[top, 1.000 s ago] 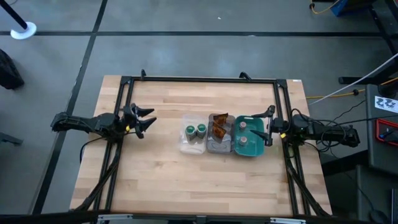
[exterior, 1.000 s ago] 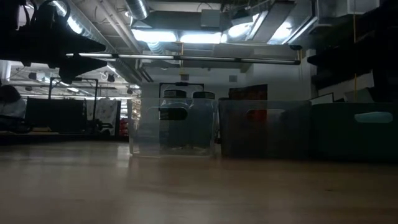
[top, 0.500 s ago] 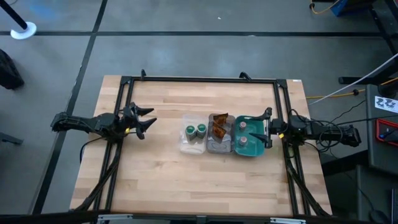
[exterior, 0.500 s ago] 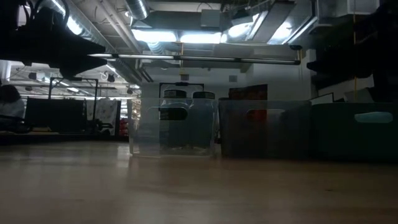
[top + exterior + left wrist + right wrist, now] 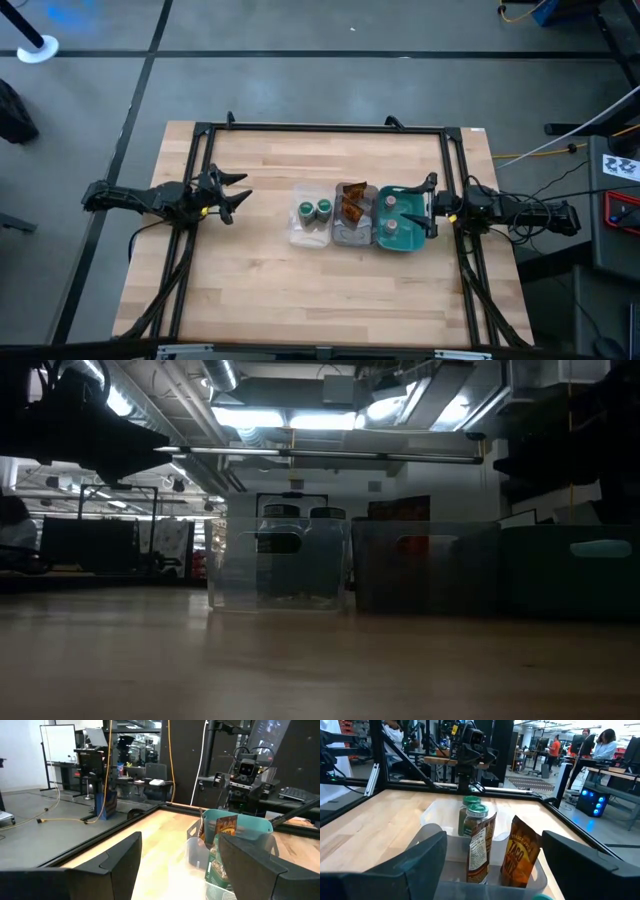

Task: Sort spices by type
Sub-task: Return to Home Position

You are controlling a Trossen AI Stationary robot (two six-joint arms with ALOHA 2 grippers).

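Note:
Two green-lidded jars [image 5: 314, 209] stand in the clear tray [image 5: 300, 232]. Two brown-orange sachets [image 5: 351, 203] lean upright in the grey tray [image 5: 350, 238]. Two jars with pinkish-brown lids [image 5: 391, 215] stand in the teal tray [image 5: 410, 244]. My left gripper [image 5: 243, 194] is open and empty, above the table to the left of the trays. My right gripper [image 5: 431, 207] is open and empty at the teal tray's right edge. In the right wrist view the sachets [image 5: 520, 854] and the green-lidded jars [image 5: 476, 809] show ahead of its fingers.
The three trays stand side by side at the table's middle and show in the low view as clear [image 5: 280, 565], grey [image 5: 425, 565] and teal [image 5: 570, 570]. A black frame [image 5: 320, 128] runs round the table. Bare wood lies near and far of the trays. People show in the room beyond.
My right gripper has dipped a little at the teal tray's right edge, still open. In the low view my left gripper's fingers have turned a little. The jars, sachets and trays have kept still.

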